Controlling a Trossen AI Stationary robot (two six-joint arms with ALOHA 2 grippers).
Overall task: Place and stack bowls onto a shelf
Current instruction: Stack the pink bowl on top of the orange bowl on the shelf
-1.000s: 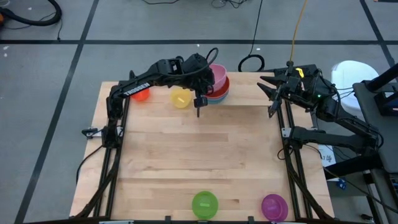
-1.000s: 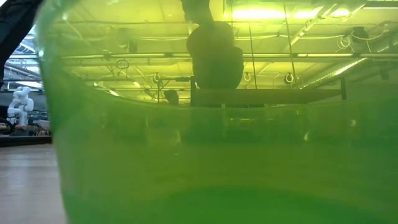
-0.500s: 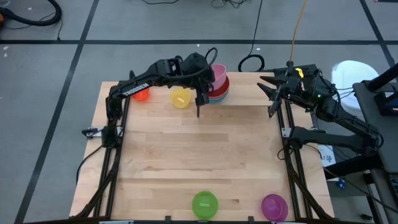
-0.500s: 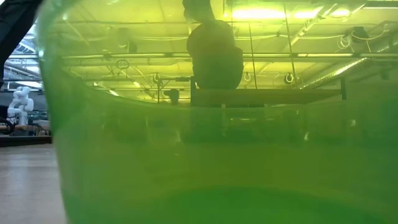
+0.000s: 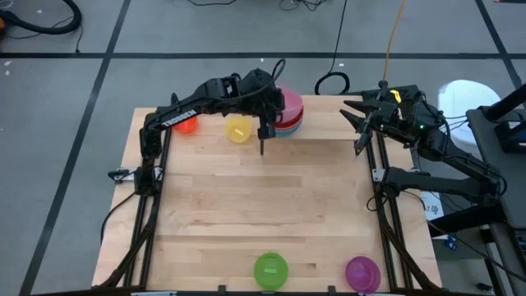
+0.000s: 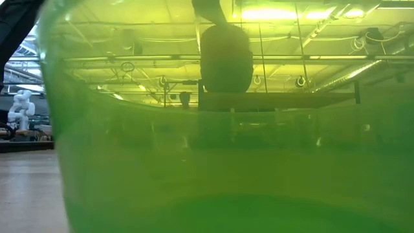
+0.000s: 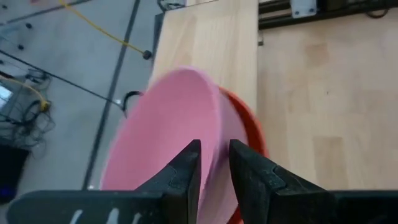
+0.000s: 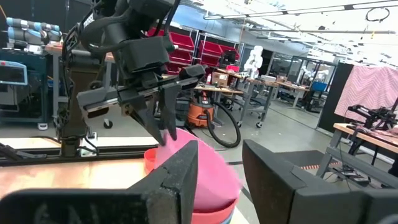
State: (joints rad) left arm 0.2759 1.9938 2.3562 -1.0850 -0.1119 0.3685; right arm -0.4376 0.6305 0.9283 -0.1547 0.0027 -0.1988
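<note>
While the big light-wood table (image 5: 263,205) takes up most of the overhead shot, all the action is at its far edge. The left arm reaches across the far side and its left hand (image 7: 214,163) has its two fingers pinched narrow on the rim of the pink bowl (image 7: 171,134), one finger inside and one outside. That pink bowl sits tilted on top of a stack at the far middle of the table, with the red bowl (image 7: 249,124) right under it and a teal rim (image 5: 287,127) peeking out lower down. I can't make out the shelf itself from above, the stack and arm cover that spot.

The right arm waits at the far right edge of the table, and the right hand (image 8: 217,168) has its fingers partly open with nothing between them, pointing over toward the stack.

Smaller stuff: the green bowl (image 5: 270,269) is at the near edge around the middle, so close to the low camera that it fills nearly that whole view. The purple bowl (image 5: 362,272) is just right of it, also at the near edge. The yellow bowl (image 5: 239,129) sits just left of the stack, and the orange bowl (image 5: 187,124) is farther left, partly under the left arm.
</note>
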